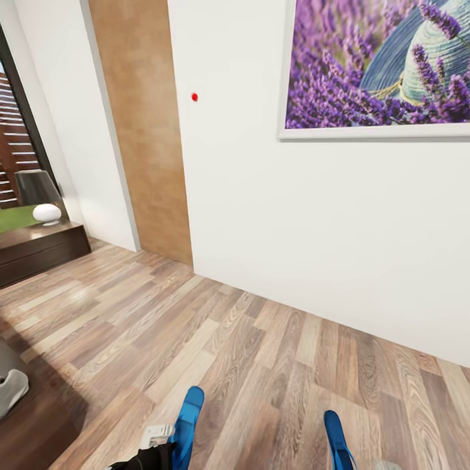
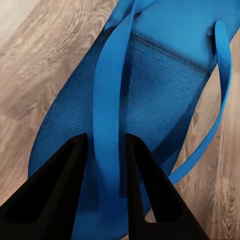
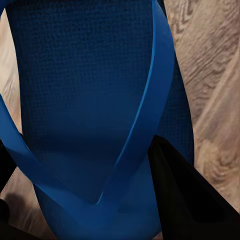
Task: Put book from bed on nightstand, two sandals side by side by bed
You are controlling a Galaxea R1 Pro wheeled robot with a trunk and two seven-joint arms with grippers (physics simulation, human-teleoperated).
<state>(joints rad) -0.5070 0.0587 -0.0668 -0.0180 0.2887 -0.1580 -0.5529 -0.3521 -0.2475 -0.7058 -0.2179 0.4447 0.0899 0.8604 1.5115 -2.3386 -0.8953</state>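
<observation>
Both sandals are lifted, one by its strap in the left gripper (image 2: 106, 150), one (image 3: 95, 100) clamped in the right gripper (image 3: 85, 165), above the floor (image 1: 261, 352) by the wall; placing and the book remain.

Bright blue sandals (image 1: 186, 424); brown wood-plank floor (image 1: 261, 365).

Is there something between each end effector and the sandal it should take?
Nothing visible. The left end effector has its fingers on both sides of one strap of the left sandal. In the right wrist view, the right sandal lies directly against the dark finger.
</observation>
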